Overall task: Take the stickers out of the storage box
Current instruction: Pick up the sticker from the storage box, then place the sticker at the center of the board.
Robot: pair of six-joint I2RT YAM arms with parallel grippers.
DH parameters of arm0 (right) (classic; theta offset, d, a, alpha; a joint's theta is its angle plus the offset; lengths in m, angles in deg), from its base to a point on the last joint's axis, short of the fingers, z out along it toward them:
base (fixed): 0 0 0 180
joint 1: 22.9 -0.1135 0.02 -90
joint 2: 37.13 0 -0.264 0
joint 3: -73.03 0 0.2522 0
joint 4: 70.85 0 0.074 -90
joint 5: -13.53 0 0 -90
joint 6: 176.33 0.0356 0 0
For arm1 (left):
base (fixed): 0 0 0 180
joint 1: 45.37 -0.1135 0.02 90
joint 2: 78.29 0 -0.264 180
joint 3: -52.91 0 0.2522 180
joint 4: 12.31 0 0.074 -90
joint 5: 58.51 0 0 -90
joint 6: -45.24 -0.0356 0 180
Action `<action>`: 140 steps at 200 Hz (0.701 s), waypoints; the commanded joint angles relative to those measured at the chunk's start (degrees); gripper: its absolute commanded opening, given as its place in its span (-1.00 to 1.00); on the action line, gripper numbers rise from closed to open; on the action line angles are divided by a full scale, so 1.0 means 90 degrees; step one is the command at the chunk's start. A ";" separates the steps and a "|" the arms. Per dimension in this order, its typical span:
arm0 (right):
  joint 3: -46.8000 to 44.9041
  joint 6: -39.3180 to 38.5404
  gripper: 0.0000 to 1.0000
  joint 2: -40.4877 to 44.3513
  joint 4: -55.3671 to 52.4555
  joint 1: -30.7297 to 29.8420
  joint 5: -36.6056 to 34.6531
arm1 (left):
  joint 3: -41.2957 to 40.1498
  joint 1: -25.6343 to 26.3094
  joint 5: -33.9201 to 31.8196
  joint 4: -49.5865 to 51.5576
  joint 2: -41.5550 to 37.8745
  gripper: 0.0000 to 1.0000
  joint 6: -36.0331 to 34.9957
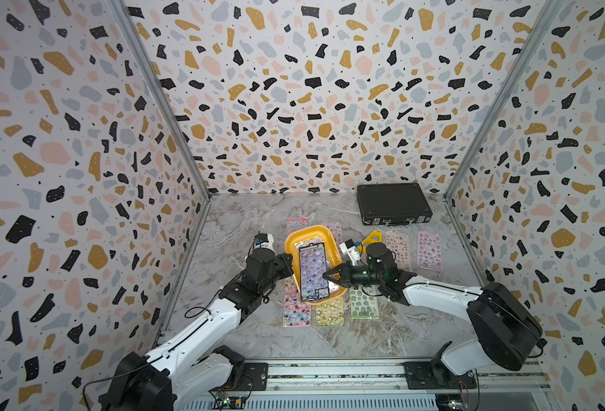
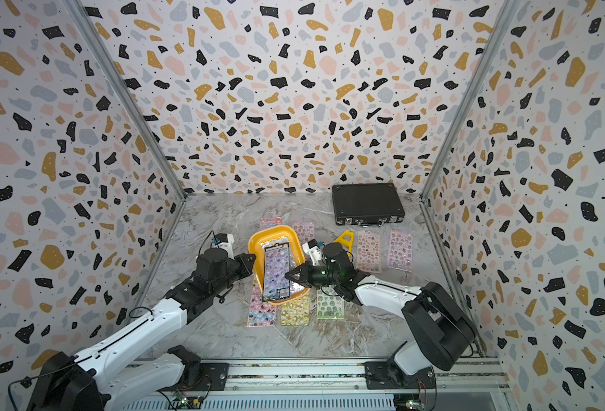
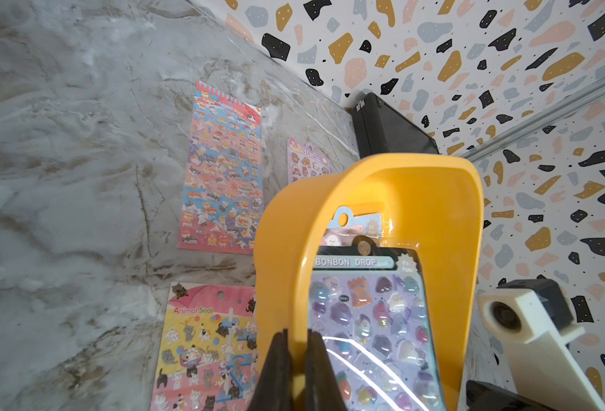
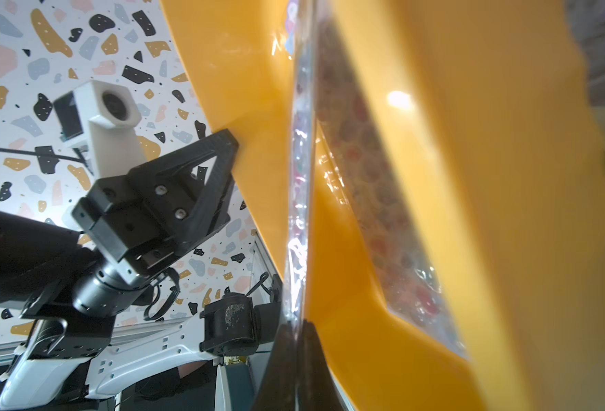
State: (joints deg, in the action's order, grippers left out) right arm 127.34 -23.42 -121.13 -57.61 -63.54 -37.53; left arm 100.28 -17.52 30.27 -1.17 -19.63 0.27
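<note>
At table centre: box (image 1: 313, 231) (image 2: 274, 230) is held lengthwise above the table (image 1: 244, 227), its near end overlapping sheets laid flat there.
Left gripper (image 1: 288, 265) (image 2: 251, 261): is clamped on the box's left wall; in the left wrist view (image 3: 295, 341) one finger is seen inside the rim and one outside.
Right gripper (image 1: 329, 277) (image 2: 290, 277): is closed on the right edge of the purple sheet (image 1: 313, 270) (image 2: 276, 272); in the right wrist view (image 4: 293, 338) the clear sleeve edge (image 4: 301, 142) is pinched between the fingers.
Purple sheet: is held within the box, its near end projecting past the near rim; whether it is lifted off the box floor cannot be told.
Second sheet (image 3: 358, 220) (image 1: 308, 243): is lodged under the purple one at the box's far end, mostly covered.
Loose sheets (image 1: 364, 302) (image 2: 330, 304): seven are laid flat outside the box, two beyond its far end, three at its near end, two well to the right.
Yellow piece (image 1: 374, 236) (image 2: 345, 237): is placed between the box and the right-hand pair.
Case (image 1: 393, 204) (image 2: 366, 203): is shut, at the far right corner.
</note>
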 commanded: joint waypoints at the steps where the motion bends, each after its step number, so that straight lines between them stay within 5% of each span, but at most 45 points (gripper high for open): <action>1: 0.0097 0.0039 -1.00 0.0419 0.0245 -0.0035 0.0137 | 0.0246 -0.0079 -0.0297 -0.0046 -0.0212 -1.00 0.0116; 48: 0.0201 -0.0165 -1.00 0.1120 -0.0594 -0.0028 0.0197 | 0.0229 -0.0272 -0.0489 0.0166 -0.0444 -1.00 0.0116; 98: 0.1526 -0.2255 -1.00 0.2537 -0.6238 0.0815 -0.0563 | 0.0311 -0.0331 -0.1378 0.0767 -0.0766 -1.00 0.0015; 140: 0.1627 -0.3235 -1.00 0.3253 -0.8984 0.2230 -0.0849 | 0.0260 -0.0332 -0.1784 0.0911 -0.0928 -1.00 0.0008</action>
State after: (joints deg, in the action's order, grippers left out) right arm 142.21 -43.64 -93.55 -114.61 -48.07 -42.38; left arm 100.48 -20.21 18.06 7.99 -26.50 0.89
